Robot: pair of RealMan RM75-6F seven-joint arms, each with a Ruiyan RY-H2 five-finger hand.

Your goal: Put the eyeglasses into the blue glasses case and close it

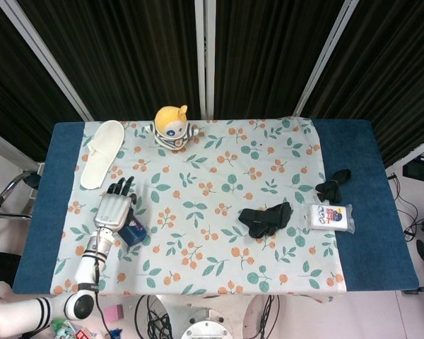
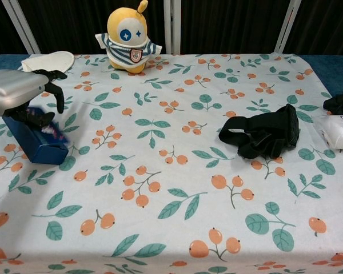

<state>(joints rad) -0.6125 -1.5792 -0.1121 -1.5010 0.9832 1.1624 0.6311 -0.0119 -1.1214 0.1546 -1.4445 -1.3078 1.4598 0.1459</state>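
My left robot hand rests on the blue glasses case, thumb draped over it | case closed, worktop 9 o'clock | right robot hand unseen

Only the left arm shows, near the left front corner of the bench. The left hand has a smooth silver-grey metallic back shell, rounded at the knuckle end. Its fingers are black and slender. Behind the hand comes a white wrist section with dark bands, then a glossy white forearm ending at a round dark grey joint cap near the bench's front edge.
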